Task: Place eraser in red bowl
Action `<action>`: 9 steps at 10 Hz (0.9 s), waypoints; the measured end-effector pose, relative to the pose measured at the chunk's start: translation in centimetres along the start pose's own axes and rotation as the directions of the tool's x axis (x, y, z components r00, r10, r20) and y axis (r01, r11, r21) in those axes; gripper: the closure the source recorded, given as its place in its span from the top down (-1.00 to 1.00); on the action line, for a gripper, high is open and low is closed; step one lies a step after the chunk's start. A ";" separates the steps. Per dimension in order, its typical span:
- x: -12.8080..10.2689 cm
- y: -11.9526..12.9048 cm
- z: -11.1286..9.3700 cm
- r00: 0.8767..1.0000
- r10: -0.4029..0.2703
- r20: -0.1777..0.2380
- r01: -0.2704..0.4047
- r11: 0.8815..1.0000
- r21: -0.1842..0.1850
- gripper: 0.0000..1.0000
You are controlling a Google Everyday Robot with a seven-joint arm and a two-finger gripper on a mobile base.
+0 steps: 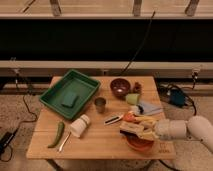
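The wooden desk (pixel 95 145) stands in front of a dark wall with rails, and its near edge runs across the bottom of the view. The red bowl (pixel 140 143) sits close to the near right corner, almost at the near edge, so little room is left on that side. The arm (pixel 187 129) enters from the right, and the gripper (pixel 134 130) hangs over the far part of the bowl's rim. Something pale and flat, maybe the eraser (pixel 131 131), is at the jaws, with its long axis going left to right, but I cannot tell how far the jaws are open or if they really hold it.

The middle of the near half of the desk is the most open place. To the left of it lies a white cylinder (pixel 79 125) on its side, pointing from near left to far right, and beside it a green pepper (pixel 57 134) and a thin utensil (pixel 64 141). A small black and white pen-like thing (pixel 114 119) lies just left of the gripper. An orange object (pixel 129 116) is just beyond the gripper, near the bowl.

Farther back are a green tray (pixel 56 92) with a green sponge (pixel 69 100) in it, a metal cup (pixel 100 104), a dark maroon bowl (pixel 120 87), a light green cup (pixel 132 98) and a blue-grey cloth (pixel 150 107). These stand between the bowl and the far edge.
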 end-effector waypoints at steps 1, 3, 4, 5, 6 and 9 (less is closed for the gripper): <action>0.2 -0.1 0.2 1.000 -0.004 -0.006 0.004 1.000 -0.004 0.56; 0.5 -0.1 0.6 1.000 -0.004 -0.017 0.004 1.000 -0.009 0.60; 0.6 -0.1 0.8 1.000 0.000 -0.028 0.000 1.000 -0.011 0.60; 0.7 -0.2 1.0 0.999 0.005 -0.038 -0.006 1.000 -0.011 0.60; 0.8 -0.2 1.1 0.999 0.010 -0.046 -0.010 1.000 -0.010 0.60; 1.1 -0.5 1.4 0.997 0.023 -0.073 -0.023 1.000 -0.002 0.60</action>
